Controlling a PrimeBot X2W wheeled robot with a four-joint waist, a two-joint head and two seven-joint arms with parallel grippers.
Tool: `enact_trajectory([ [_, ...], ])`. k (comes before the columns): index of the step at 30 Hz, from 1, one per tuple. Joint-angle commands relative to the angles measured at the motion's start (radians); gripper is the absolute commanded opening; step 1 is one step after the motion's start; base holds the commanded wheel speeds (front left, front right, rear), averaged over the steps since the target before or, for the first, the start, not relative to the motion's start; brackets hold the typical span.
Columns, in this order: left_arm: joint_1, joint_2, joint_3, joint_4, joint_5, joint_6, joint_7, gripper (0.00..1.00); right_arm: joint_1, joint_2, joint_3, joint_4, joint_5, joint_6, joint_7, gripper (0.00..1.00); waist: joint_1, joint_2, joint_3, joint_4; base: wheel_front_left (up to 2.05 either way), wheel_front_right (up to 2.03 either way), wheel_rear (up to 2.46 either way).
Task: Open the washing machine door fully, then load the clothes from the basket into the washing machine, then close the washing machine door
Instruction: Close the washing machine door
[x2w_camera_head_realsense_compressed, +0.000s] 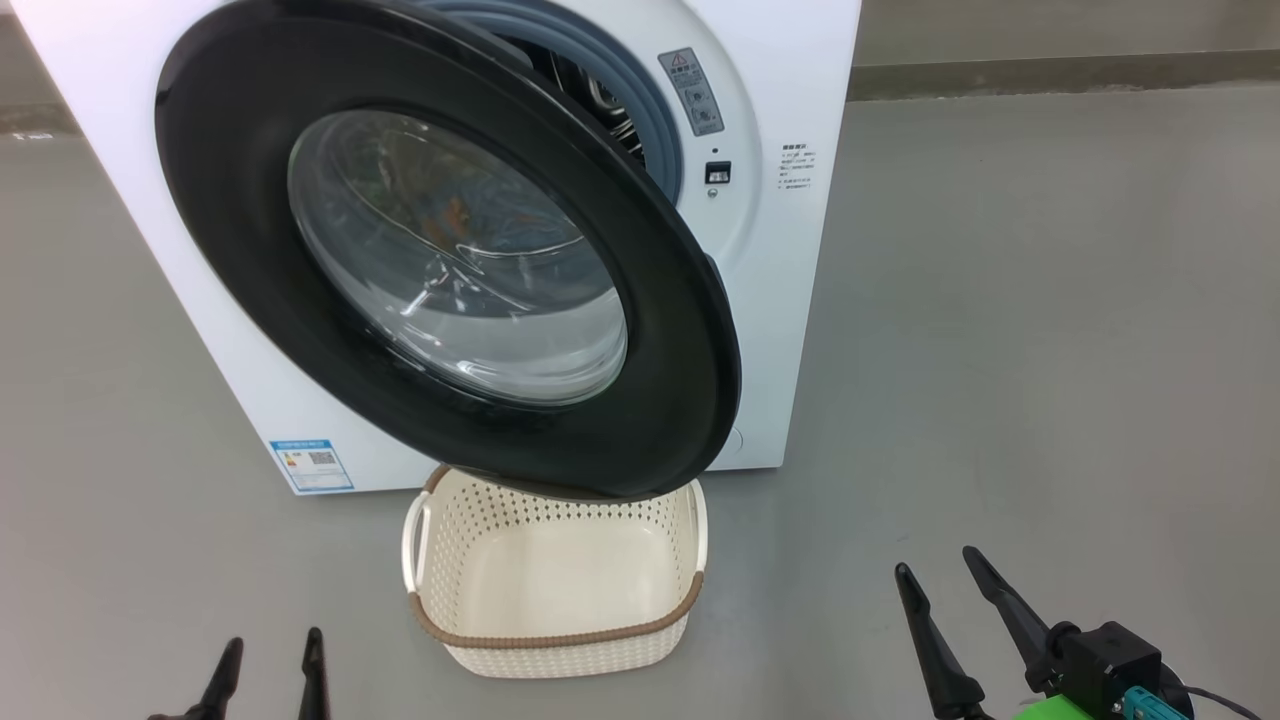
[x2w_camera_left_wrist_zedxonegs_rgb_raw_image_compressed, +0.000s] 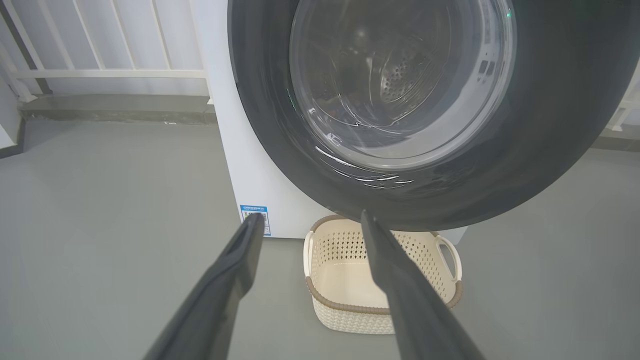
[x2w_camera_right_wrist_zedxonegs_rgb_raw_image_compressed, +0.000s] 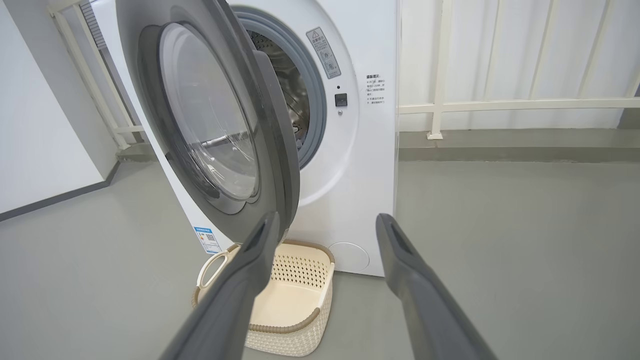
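The left hand and the right hand both hang low, fingers apart, holding nothing. Between them the basket sits empty on the floor, close under the washing machine door for a short reach. The door stands half open (the machine behind shows through its glass), so I think it needs a push shut next.
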Motion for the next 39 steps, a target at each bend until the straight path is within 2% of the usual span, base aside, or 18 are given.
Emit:
enact_trajectory([
  [1, -0.023, 0.007, 0.045, -0.023, 0.010, -0.004, -0.013, 1.00, -0.012, -0.007, 0.019, -0.026, -0.002, 0.006, -0.005, 1.00, 0.0000, 0.0000, -0.001, -0.001, 0.00, 0.00, 0.00],
  [13, -0.038, -0.037, 0.120, -0.018, 0.068, -0.061, -0.013, 1.00, -0.013, -0.005, 0.011, -0.026, -0.004, 0.006, -0.005, 1.00, 0.0000, 0.0000, 0.004, -0.010, 0.00, 0.00, 0.00],
  [16, -0.040, -0.045, 0.135, -0.019, 0.077, -0.072, -0.013, 1.00, -0.015, -0.003, 0.007, -0.028, -0.005, 0.006, -0.005, 0.90, 0.0000, 0.0000, 0.008, -0.011, 0.00, 0.00, 0.00],
  [18, -0.041, -0.049, 0.142, -0.017, 0.083, -0.078, -0.013, 1.00, -0.016, -0.002, 0.006, -0.028, -0.005, 0.006, -0.005, 0.91, 0.0000, 0.0000, 0.011, -0.011, 0.00, 0.00, 0.00],
  [20, -0.042, -0.053, 0.148, -0.015, 0.088, -0.084, -0.013, 1.00, -0.017, -0.002, 0.005, -0.029, -0.005, 0.006, -0.005, 0.87, 0.0000, 0.0000, 0.012, -0.010, 0.00, 0.00, 0.00],
  [21, -0.043, -0.055, 0.150, -0.014, 0.091, -0.086, -0.013, 1.00, -0.017, -0.002, 0.004, -0.029, -0.005, 0.006, -0.005, 0.76, 0.0000, 0.0000, 0.013, -0.009, 0.00, 0.00, 0.00],
  [22, -0.044, -0.057, 0.153, -0.013, 0.093, -0.088, -0.013, 1.00, -0.017, -0.002, 0.004, -0.029, -0.005, 0.006, -0.005, 0.42, 0.0000, 0.0000, 0.013, -0.008, 0.00, 0.00, 0.00],
  [25, -0.046, -0.061, 0.160, -0.011, 0.100, -0.094, -0.013, 1.00, -0.018, -0.001, 0.005, -0.028, -0.004, 0.006, -0.005, 0.05, 0.0000, 0.0000, 0.016, -0.005, 0.00, 0.00, 0.00],
  [26, -0.047, -0.063, 0.161, -0.011, 0.102, -0.095, -0.013, 1.00, -0.019, -0.002, 0.005, -0.028, -0.004, 0.006, -0.005, 0.00, 0.0000, 0.0000, 0.016, -0.004, 0.00, 0.00, 0.00],
  [39, -0.045, -0.073, 0.184, -0.014, 0.111, -0.106, -0.013, 1.00, -0.032, 0.003, 0.002, -0.021, 0.003, 0.006, -0.005, 0.00, 0.0000, 0.0000, 0.025, 0.006, 0.00, 0.00, 0.00],
])
